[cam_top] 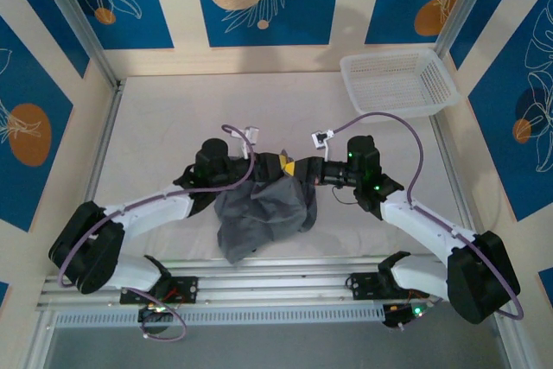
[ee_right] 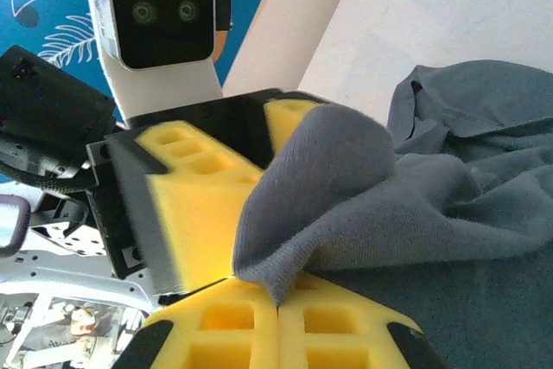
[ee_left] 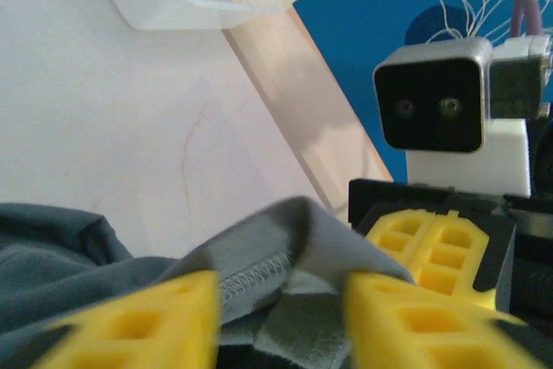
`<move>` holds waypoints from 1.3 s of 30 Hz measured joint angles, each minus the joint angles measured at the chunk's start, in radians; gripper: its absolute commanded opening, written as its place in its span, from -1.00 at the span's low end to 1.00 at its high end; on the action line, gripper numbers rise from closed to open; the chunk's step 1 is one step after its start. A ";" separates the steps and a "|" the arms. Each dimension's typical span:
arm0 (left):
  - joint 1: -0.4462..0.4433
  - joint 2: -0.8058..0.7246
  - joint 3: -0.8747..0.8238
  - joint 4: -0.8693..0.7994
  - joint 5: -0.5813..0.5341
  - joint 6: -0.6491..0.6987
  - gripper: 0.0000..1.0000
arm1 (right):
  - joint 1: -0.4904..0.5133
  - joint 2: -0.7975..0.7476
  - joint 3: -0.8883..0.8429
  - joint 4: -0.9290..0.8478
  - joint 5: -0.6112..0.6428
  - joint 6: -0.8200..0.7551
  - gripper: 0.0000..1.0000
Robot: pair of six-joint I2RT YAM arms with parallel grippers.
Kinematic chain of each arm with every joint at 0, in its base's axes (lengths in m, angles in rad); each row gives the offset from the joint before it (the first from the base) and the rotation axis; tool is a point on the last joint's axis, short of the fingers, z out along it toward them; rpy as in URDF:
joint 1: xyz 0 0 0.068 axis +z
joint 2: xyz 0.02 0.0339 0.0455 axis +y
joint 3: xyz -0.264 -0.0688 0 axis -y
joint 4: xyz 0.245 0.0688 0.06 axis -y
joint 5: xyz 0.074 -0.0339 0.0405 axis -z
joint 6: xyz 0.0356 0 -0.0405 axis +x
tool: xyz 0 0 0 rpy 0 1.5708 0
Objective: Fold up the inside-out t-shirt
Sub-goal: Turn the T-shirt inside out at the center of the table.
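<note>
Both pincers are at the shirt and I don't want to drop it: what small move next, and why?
Probably close the left pincer on the t-shirt fold lying between its parted fingers; the right pincer is shut on the cloth beside it.

T-shirt [ee_right: 432, 205]: soft matt knit cloth, faintly fuzzy. Right gripper [ee_right: 278, 334] fingers [ee_right: 225, 334]: matt yellow moulded plastic, possibly foam. Basket [cam_top: 399, 82]: white plastic mesh. Near rail [cam_top: 276, 287]: brushed metal.

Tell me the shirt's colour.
The shirt is plain dark grey; the right wrist view shows it best.
</note>
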 measured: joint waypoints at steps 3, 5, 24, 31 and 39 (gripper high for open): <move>0.001 -0.002 0.000 0.007 0.019 -0.001 0.12 | -0.001 0.000 0.000 -0.001 -0.002 0.005 -1.00; 0.001 -0.005 -0.002 0.021 0.035 -0.016 0.12 | -0.001 0.000 0.000 -0.001 -0.003 0.007 -1.00; 0.001 -0.035 -0.007 0.119 0.108 -0.214 -1.00 | -0.048 -0.005 -0.059 -0.018 0.156 -0.037 -0.74; -0.003 -0.155 0.035 -0.128 0.003 -0.204 -1.00 | -0.022 -0.172 -0.140 -0.155 0.334 -0.129 -0.71; -0.051 -0.171 0.116 -0.345 -0.119 -0.158 -1.00 | 0.460 -0.320 -0.060 -0.189 0.767 -0.322 0.07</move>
